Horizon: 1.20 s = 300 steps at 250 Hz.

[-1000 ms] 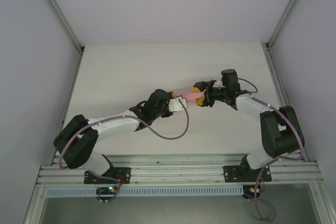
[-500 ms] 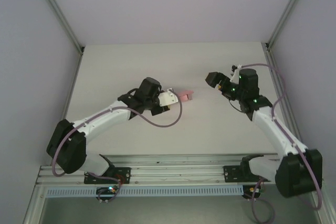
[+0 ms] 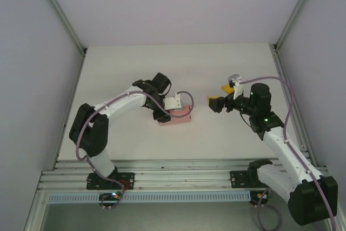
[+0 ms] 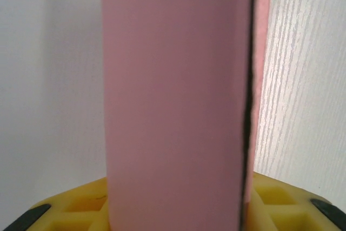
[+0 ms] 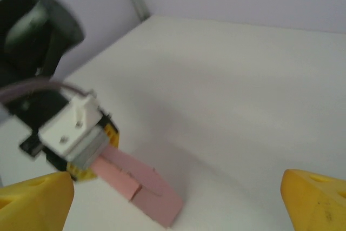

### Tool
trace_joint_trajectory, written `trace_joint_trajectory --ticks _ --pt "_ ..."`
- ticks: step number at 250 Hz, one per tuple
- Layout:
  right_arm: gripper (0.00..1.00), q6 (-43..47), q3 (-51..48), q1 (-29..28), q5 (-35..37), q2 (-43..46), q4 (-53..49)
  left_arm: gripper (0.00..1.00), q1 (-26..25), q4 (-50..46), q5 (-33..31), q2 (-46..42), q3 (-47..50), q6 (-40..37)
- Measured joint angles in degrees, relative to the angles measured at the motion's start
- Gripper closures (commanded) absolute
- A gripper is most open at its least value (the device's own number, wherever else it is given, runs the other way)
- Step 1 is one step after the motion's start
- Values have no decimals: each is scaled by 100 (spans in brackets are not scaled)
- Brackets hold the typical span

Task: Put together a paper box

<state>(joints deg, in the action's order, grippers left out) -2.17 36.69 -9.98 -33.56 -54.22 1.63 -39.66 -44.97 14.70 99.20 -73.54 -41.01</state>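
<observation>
Mid-table, the left gripper (image 3: pixel 169 113) clamps the pink paper box (image 3: pixel 178 117), its jaws closed on the box's 9 o'clock end. From overhead the box is a small flat rectangle just toward 6 o'clock from the centre of the white table (image 3: pixel 135 68). The right gripper (image 3: pixel 220 95) hangs at about 2 o'clock from the box, well apart from it, jaws spread wide and holding nothing.

The left wrist camera adds what the overhead cannot: the paper box (image 4: pixel 175 96) rises as a broad pink panel up the frame, a dark seam running down its 3 o'clock edge with a thin second pink layer beyond it. The yellow fingers (image 4: pixel 65 209) of the left gripper (image 4: pixel 173 217) bracket it at 7 and 5 o'clock.

The right wrist camera looks past its own gripper (image 5: pixel 173 204), whose yellow fingertips (image 5: pixel 316 198) sit far apart at the lower corners. It shows the box (image 5: pixel 146 185) from the side, jutting from the left gripper (image 5: pixel 89 152) toward 5 o'clock. The free end lies low at the tabletop; whether it touches cannot be told.
</observation>
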Motion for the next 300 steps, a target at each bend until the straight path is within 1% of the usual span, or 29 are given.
trace_joint_trajectory --ticks 24,49,58,69,83,107,120,163,177,230,241,264,274,290,300 --pt "9 708 203 -330 15 -299 -557 64 0 -155 57 142 -149 -17" --pt "13 1493 487 -841 306 -774 -1056 63 0 -205 85 199 -199 -26" --pt "16 1779 555 -999 437 -955 -1161 63 0 -216 101 199 -199 -42" --pt "22 2107 605 -1132 514 -1165 -1241 62 -2 -221 103 199 -199 -61" --pt "25 2352 654 -1196 614 -1394 -1292 63 -11 -219 96 199 -199 -68" --pt "33 2796 809 -1204 702 -1836 -1364 62 -44 -219 70 199 -199 -81" --pt "34 2999 914 -1207 706 -2046 -1373 63 -59 -216 57 199 -199 -85" --pt "42 3366 1130 -1233 605 -2365 -1353 63 -81 -208 52 199 -199 -85" --pt "48 3410 1132 -1250 560 -2376 -1344 63 -81 -199 55 199 -199 -85" --pt "54 3504 1266 -1403 531 -2608 -1340 63 -81 -157 52 199 -199 -85" --pt "62 3504 1303 -1434 549 -2693 -1335 63 -81 -149 52 199 -199 -83" --pt "73 3508 1338 -1488 643 -2841 -1298 63 -81 -129 52 199 -199 -83" --pt "76 3484 1340 -1508 660 -2874 -1276 63 -81 -120 37 199 -199 -81" --pt "84 3471 1342 -1532 708 -2883 -1211 63 -81 -114 33 201 -197 -83" --pt "87 3425 1351 -1541 754 -2883 -1185 63 -81 -109 22 199 -197 -81"
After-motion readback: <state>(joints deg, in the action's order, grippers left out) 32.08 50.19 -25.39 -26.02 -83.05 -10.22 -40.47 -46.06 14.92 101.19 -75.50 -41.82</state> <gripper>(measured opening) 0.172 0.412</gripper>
